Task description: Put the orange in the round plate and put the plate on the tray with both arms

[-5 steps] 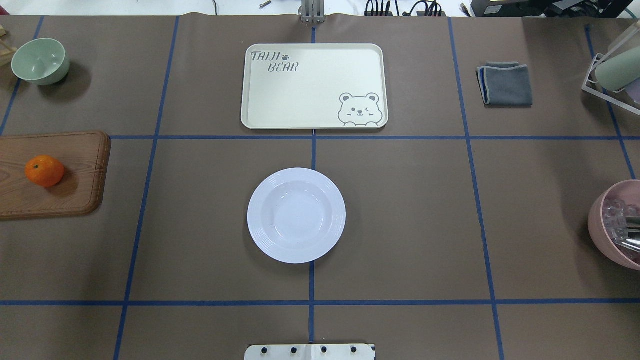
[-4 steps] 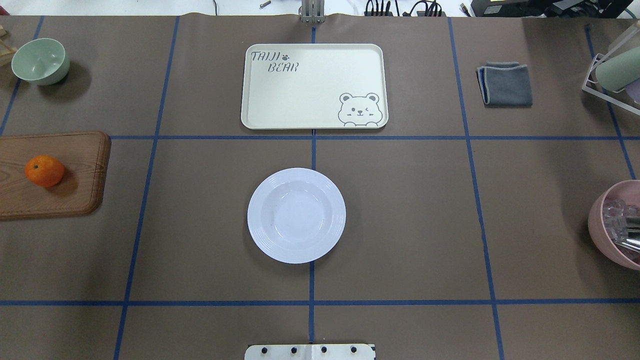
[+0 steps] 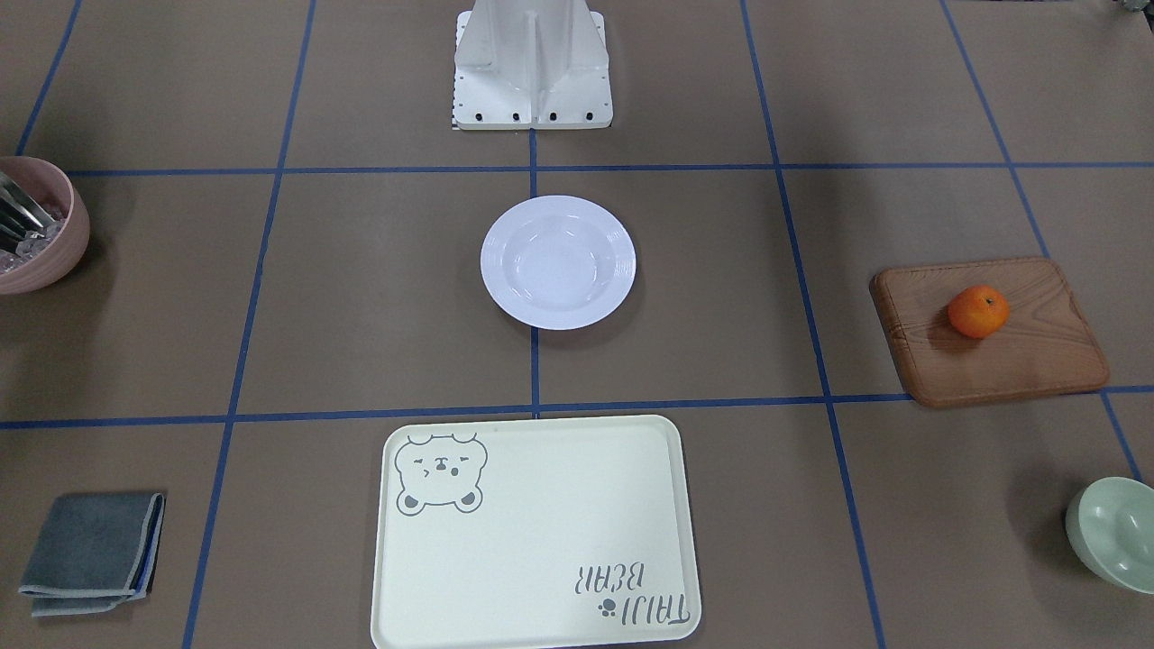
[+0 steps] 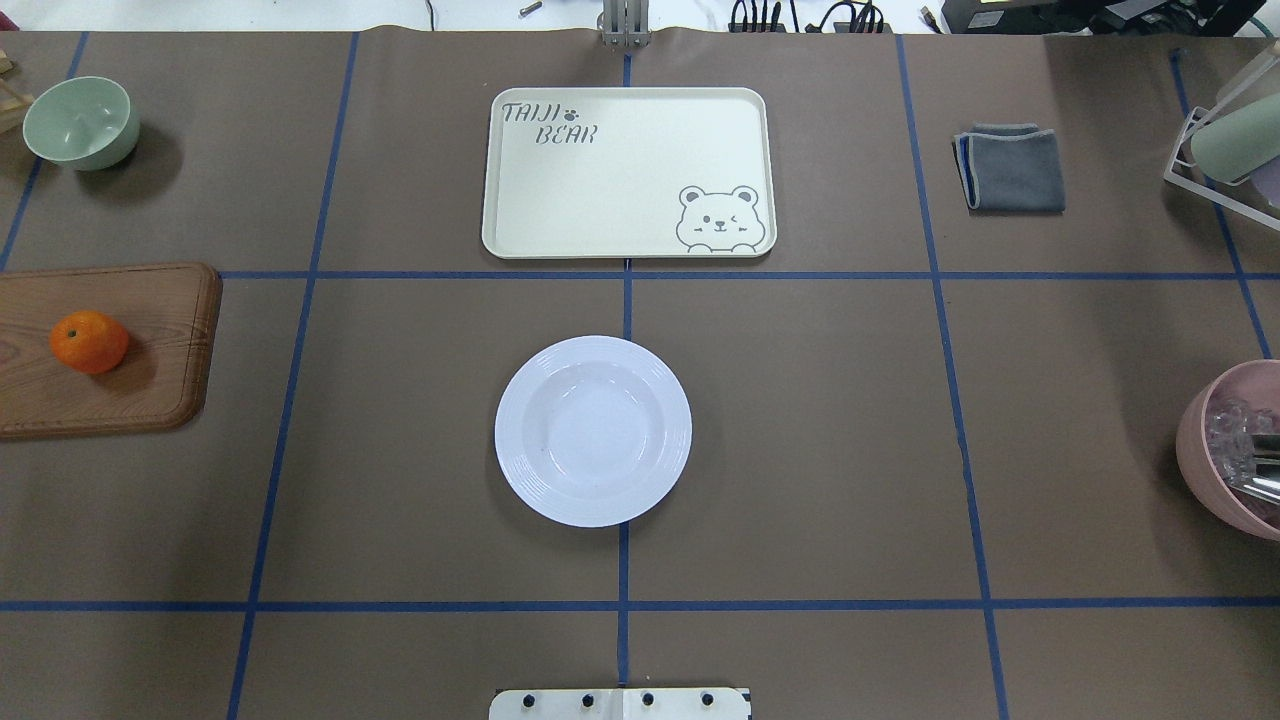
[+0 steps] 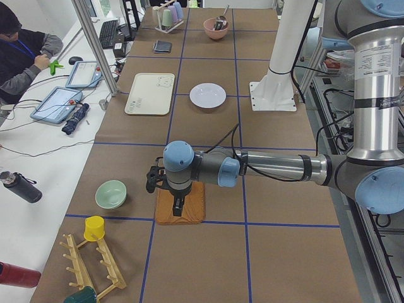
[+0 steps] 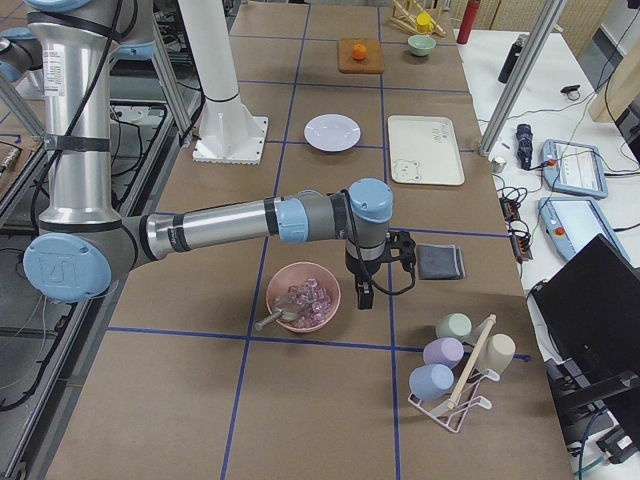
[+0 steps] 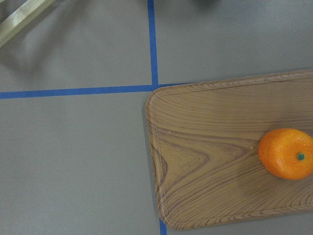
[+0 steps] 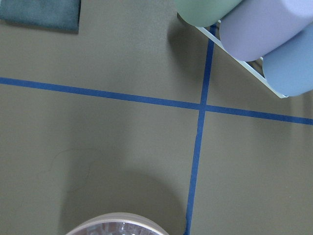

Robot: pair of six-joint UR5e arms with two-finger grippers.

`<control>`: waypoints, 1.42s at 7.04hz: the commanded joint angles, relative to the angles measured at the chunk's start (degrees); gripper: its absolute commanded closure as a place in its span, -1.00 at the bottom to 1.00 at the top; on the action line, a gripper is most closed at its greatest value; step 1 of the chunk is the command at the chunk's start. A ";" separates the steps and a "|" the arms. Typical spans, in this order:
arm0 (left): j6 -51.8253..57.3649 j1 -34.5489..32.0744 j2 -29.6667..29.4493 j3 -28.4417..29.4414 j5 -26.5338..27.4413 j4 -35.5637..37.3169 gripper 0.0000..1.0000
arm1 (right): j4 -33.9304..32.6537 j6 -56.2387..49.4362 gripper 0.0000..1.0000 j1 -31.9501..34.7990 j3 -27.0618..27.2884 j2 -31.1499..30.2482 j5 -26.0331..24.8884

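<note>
The orange (image 4: 90, 341) lies on a brown wooden board (image 4: 150, 380) at the table's left edge, and the left wrist view shows the orange (image 7: 286, 153) at its right side. The white round plate (image 4: 593, 430) sits empty at the table's middle. Beyond it, the cream bear tray (image 4: 620, 170) is also empty. My left gripper (image 5: 178, 206) hangs over the wooden board in the exterior left view and hides the orange there. My right gripper (image 6: 363, 294) hangs beside the pink bowl (image 6: 303, 296). Both show only in side views, so I cannot tell their state.
A pale green bowl (image 4: 80, 122) stands at the far left. A folded grey cloth (image 4: 1010, 167) lies at the far right, near a rack with cups (image 4: 1225, 150). The pink bowl (image 4: 1235, 450) holds clear pieces. A person (image 5: 25, 50) sits beyond the table's far side.
</note>
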 commanded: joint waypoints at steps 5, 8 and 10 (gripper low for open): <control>-0.08 -0.10 -6.67 1.32 1.44 -11.15 -0.96 | 1.48 0.88 -1.00 0.45 3.93 7.05 -0.51; -0.33 0.07 -8.34 1.05 1.62 -13.42 -0.96 | 16.94 13.36 -1.00 -1.90 1.81 5.90 0.01; -2.68 6.21 -8.17 1.49 1.62 -18.80 -0.96 | 17.22 30.49 -1.00 -11.54 5.05 8.53 -0.77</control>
